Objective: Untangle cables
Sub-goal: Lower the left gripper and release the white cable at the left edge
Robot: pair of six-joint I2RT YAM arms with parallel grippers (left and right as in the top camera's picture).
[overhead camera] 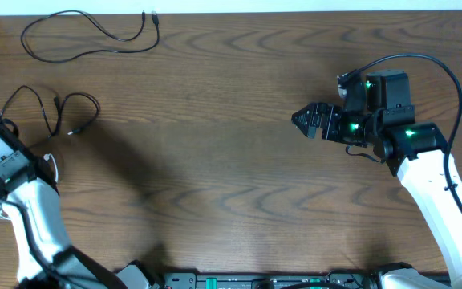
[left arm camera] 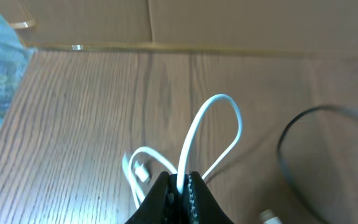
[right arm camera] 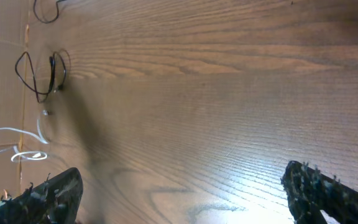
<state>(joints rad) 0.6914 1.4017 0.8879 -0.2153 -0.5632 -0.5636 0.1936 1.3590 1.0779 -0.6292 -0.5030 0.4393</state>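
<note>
Left gripper (left arm camera: 178, 182) tight on white cable (left arm camera: 220, 96); right gripper (overhead camera: 301, 120) wide apart, empty; black cables (left arm camera: 279, 148) nearby.

Looped black cable (overhead camera: 112, 38) top left; tangled black cable (overhead camera: 57, 104) below, apart.

The left arm (overhead camera: 37, 215), white-shelled with black joints, rises from the near edge of the tabletop (overhead camera: 215, 160) and leans toward its far left side. The black left end effector (left arm camera: 180, 184) is pressed together and pinches a thin white cord (left arm camera: 194, 134) between its tips. The right arm (overhead camera: 439, 189), white with black joints and green lights, slants in from the near right corner, its wrist turned toward the middle. The black right end effector (overhead camera: 305, 119) hangs above the wood with its toothed fingers (right arm camera: 325, 190) spread wide.
</note>
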